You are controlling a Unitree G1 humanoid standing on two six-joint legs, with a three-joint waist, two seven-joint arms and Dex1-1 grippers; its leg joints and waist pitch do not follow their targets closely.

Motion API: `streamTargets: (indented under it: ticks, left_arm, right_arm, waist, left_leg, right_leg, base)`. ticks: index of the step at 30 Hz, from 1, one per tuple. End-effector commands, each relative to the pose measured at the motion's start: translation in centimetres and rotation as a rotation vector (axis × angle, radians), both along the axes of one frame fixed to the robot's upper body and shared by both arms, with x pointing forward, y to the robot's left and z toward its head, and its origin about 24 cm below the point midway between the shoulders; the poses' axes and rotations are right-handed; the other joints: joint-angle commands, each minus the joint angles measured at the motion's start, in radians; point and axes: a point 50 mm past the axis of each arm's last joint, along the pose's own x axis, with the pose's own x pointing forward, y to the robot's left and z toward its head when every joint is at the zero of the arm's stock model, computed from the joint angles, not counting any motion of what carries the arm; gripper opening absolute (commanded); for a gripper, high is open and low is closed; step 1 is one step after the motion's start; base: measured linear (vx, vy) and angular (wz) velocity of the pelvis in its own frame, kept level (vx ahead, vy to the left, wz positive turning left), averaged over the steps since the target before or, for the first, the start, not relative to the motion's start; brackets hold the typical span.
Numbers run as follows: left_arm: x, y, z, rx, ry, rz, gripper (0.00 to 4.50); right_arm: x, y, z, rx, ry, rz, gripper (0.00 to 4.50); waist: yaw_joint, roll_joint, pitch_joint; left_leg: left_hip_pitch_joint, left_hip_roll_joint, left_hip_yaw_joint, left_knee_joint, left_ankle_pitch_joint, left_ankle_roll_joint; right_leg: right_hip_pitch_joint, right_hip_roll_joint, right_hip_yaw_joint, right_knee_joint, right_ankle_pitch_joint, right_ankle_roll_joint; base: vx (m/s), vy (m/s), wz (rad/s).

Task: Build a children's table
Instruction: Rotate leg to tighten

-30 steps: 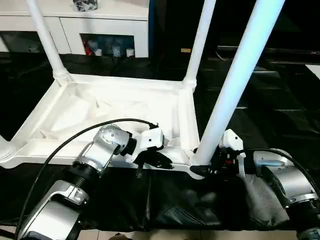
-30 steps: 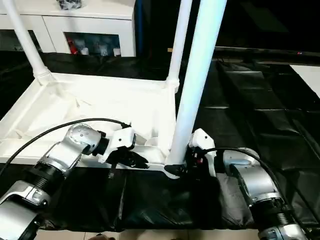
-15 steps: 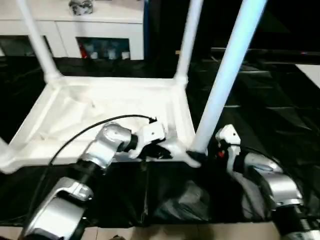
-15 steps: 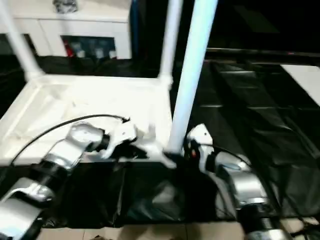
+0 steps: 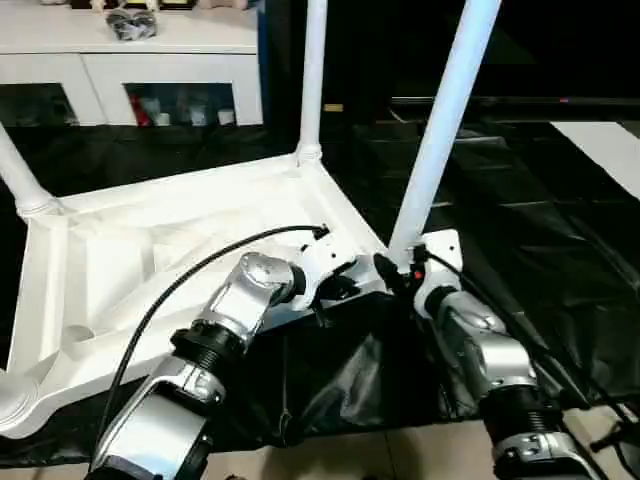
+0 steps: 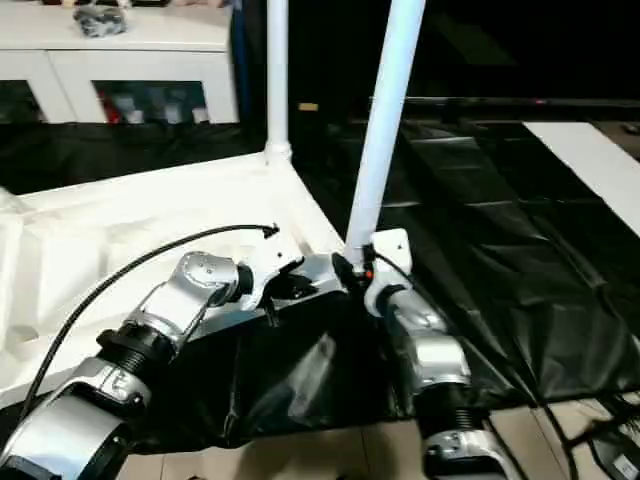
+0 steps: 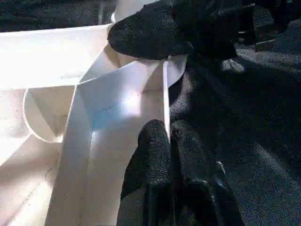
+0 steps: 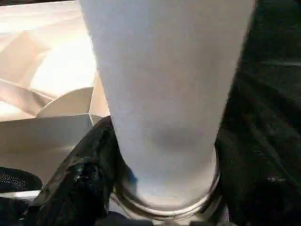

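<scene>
- Left eye view: the children's table (image 5: 180, 240) is lying upside down on a black sheet (image 5: 520, 200), ribbed underside facing up, occupying the 9 o'clock half of the scene.
- Three legs are standing in corner sockets: one at 12 o'clock (image 5: 313, 80), the near-corner leg (image 5: 440, 130) toward 1 o'clock, a third (image 5: 20, 180) at 9 o'clock.
- A white cabinet (image 5: 130, 60) is standing at 11 o'clock behind the sheet.
- Right eye view: the right pincer (image 6: 352, 272) is sitting at the base of the near-corner leg, near the picture's centre.
- Left wrist view: the left pincer (image 7: 169, 141) is pinching the thin upright rim of the tabletop, its fingers (image 7: 153, 150) pressing together on either side of that wall.
- Right wrist view: the right pincer's fingers (image 8: 84, 174) are spreading around the near-corner leg just above its socket collar, clasping it.
</scene>
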Motion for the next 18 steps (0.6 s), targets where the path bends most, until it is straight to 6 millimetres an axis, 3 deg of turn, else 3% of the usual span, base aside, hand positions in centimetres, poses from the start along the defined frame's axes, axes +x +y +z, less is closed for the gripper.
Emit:
streamTargets:
  ticks: [1, 2, 3, 5, 7, 9, 10, 11, 13, 14, 16, 18]
  left_arm:
    - [-1.5, -3.0, -0.1, -0.033, 0.014, -0.159, 0.0]
    - [-1.5, -2.9, -0.1, -0.033, 0.013, -0.162, 0.0]
    - [-1.5, -2.4, -0.1, -0.028, 0.01, -0.171, 0.0]
    - [-1.5, -1.7, -0.1, -0.02, -0.001, -0.202, 0.0]
    - [-1.5, -1.3, -0.1, -0.013, -0.008, -0.211, 0.0]
    - [-1.5, -0.5, 0.2, -0.024, -0.031, -0.255, 0.0]
    - [-1.5, -0.1, 0.3, -0.019, -0.044, -0.278, 0.0]
    - [-1.6, 0.6, 0.5, -0.013, -0.051, -0.309, 0.0]
    - [-1.6, 1.1, 0.6, -0.011, -0.051, -0.34, 0.0]
    - [-1.6, 1.1, 0.6, -0.011, -0.051, -0.34, 0.0]
    - [-1.7, 1.7, 0.8, -0.008, -0.046, -0.373, 0.0]
    - [-1.8, 2.1, 0.9, 0.0, -0.039, -0.4, 0.0]
  right_arm:
    - [-0.8, 3.8, -0.1, 0.025, 0.007, 0.218, 3.46]
    - [-0.9, 3.7, -0.1, 0.018, 0.001, 0.224, 3.75]
    - [-0.8, 3.0, 0.2, -0.001, -0.023, 0.235, 3.75]
    - [-0.8, 1.8, 0.6, -0.024, -0.05, 0.254, 3.8]
    - [-0.8, 1.2, 0.7, -0.039, -0.059, 0.268, 3.8]
    - [-1.0, 0.0, 1.1, -0.061, -0.071, 0.331, 3.8]
    - [-1.4, -0.5, 1.2, -0.074, -0.071, 0.388, 3.8]
    - [-1.9, -1.3, 1.2, -0.101, -0.062, 0.476, 3.8]
    - [-2.6, -1.9, 1.2, -0.121, -0.043, 0.571, 3.8]
    - [-2.6, -1.9, 1.2, -0.121, -0.043, 0.571, 3.8]
    - [-3.4, -2.4, 1.3, -0.128, -0.017, 0.669, 3.8]
    - [-3.7, -2.8, 1.6, -0.128, -0.002, 0.725, 3.8]
  waist:
    - [-0.009, 0.001, -0.034]
    - [-0.009, -0.002, -0.035]
    - [-0.005, -0.006, -0.037]
    - [-0.002, -0.007, -0.04]
    - [0.005, -0.006, -0.047]
    - [0.013, -0.015, -0.059]
    - [0.023, -0.015, -0.062]
    - [0.033, -0.018, -0.058]
    - [0.044, -0.025, -0.059]
    - [0.048, -0.027, -0.06]
    - [0.064, -0.021, -0.067]
    - [0.071, -0.022, -0.066]
  left_leg:
    - [0.04, 0.04, -0.034, -0.091, -0.689, -0.042]
    - [0.038, 0.038, -0.034, -0.088, -0.67, -0.037]
    - [0.028, 0.04, -0.033, -0.089, -0.616, -0.027]
    - [0.023, 0.04, -0.032, -0.09, -0.587, -0.02]
    - [0.012, 0.046, -0.027, -0.093, -0.514, -0.01]
    - [0.001, 0.047, -0.015, -0.087, -0.405, 0.015]
    - [-0.002, 0.044, -0.004, -0.079, -0.318, 0.047]
    - [0.005, 0.046, 0.004, -0.074, -0.296, 0.077]
    - [0.008, 0.044, 0.011, -0.067, -0.298, 0.09]
    - [0.003, 0.046, 0.013, -0.066, -0.281, 0.093]
    - [-0.004, 0.049, 0.018, -0.06, -0.178, 0.106]
    - [-0.006, 0.05, 0.022, -0.056, -0.153, 0.115]
  right_leg:
    - [-0.008, -0.064, 0.014, -0.087, -0.589, -0.091]
    - [-0.006, -0.067, 0.014, -0.09, -0.609, -0.086]
    - [-0.002, -0.073, 0.024, -0.086, -0.611, -0.088]
    - [0.0, -0.072, 0.03, -0.081, -0.591, -0.097]
    - [0.005, -0.071, 0.044, -0.061, -0.474, -0.143]
    - [0.014, -0.066, 0.054, -0.041, -0.317, -0.192]
    - [0.014, -0.065, 0.06, -0.027, -0.211, -0.223]
    - [0.005, -0.062, 0.062, -0.028, -0.208, -0.236]
    - [0.001, -0.061, 0.068, -0.026, -0.256, -0.237]
    - [0.005, -0.061, 0.072, -0.02, -0.247, -0.239]
    - [0.009, -0.059, 0.076, 0.002, -0.135, -0.261]
    - [0.012, -0.055, 0.077, 0.012, -0.089, -0.271]
  base:
    - [0.0, 0.0, 0.0]
    - [0.0, 0.0, 0.0]
    - [0.0, 0.0, 0.0]
    - [0.0, 0.0, 0.0]
    - [0.0, 0.0, 0.0]
    - [0.0, 0.0, 0.0]
    - [0.0, 0.0, 0.0]
    - [0.0, 0.0, 0.0]
    - [0.056, -0.051, 0.17]
    - [0.062, -0.056, 0.11]
    - [0.05, -0.054, 0.01]
    - [0.0, 0.0, 0.0]
